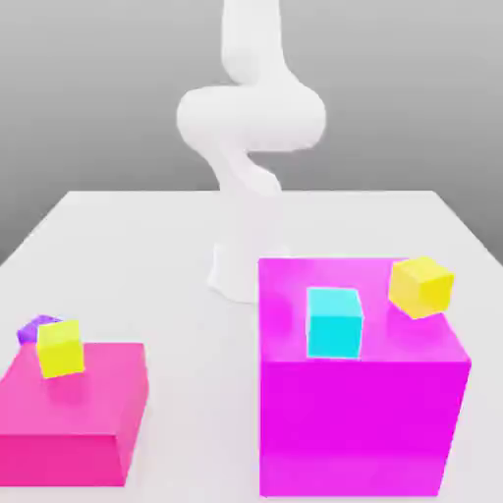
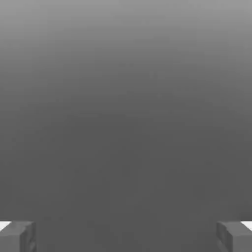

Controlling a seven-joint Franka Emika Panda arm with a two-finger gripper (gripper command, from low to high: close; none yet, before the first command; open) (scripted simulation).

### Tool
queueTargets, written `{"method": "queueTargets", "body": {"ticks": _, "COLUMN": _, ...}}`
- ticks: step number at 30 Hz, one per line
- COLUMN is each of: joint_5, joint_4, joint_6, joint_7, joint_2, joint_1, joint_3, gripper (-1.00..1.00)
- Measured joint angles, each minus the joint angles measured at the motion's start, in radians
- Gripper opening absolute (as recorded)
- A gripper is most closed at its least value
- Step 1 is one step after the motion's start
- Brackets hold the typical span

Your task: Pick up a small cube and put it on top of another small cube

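Gripper (image 2: pixel 126 236) jaws spread wide apart, nothing between them, only grey background ahead in the hand view; white arm (image 1: pixel 251 118) rises at the far middle of the white table (image 1: pixel 147 246). Counts: one small purple cube (image 1: pixel 35 328), two yellow cubes, one cyan cube (image 1: pixel 334 322), two magenta blocks. Purple cube sits near the exterior view's left, at the far edge of the low magenta block (image 1: pixel 74 413), mostly hidden behind a tilted yellow cube (image 1: pixel 61 349) on that block. Tall magenta block (image 1: pixel 359 393) on the exterior view's right carries the cyan cube and the second yellow cube (image 1: pixel 420 286), tilted at its far right corner
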Motion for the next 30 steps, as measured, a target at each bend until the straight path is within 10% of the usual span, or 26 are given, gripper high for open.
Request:
{"method": "queueTargets", "body": {"ticks": 17, "joint_5": -0.014, "joint_4": -0.285, "joint_6": 0.341, "joint_7": 0.663, "joint_2": 0.598, "joint_1": -0.478, "joint_3": -0.207, "gripper": 0.0}}
{"method": "queueTargets", "body": {"ticks": 28, "joint_5": 0.235, "joint_4": -0.339, "joint_6": 0.607, "joint_7": 0.693, "joint_2": 0.996, "joint_1": -0.72, "joint_3": -0.137, "gripper": 0.0}}
{"method": "queueTargets", "body": {"ticks": 29, "joint_5": 0.249, "joint_4": -0.334, "joint_6": 0.627, "joint_7": 0.683, "joint_2": 1.021, "joint_1": -0.738, "joint_3": -0.116, "gripper": -1.0}}
{"method": "queueTargets", "body": {"ticks": 30, "joint_5": 0.249, "joint_4": -0.334, "joint_6": 0.627, "joint_7": 0.683, "joint_2": 1.021, "joint_1": -0.738, "joint_3": -0.116, "gripper": -1.0}}
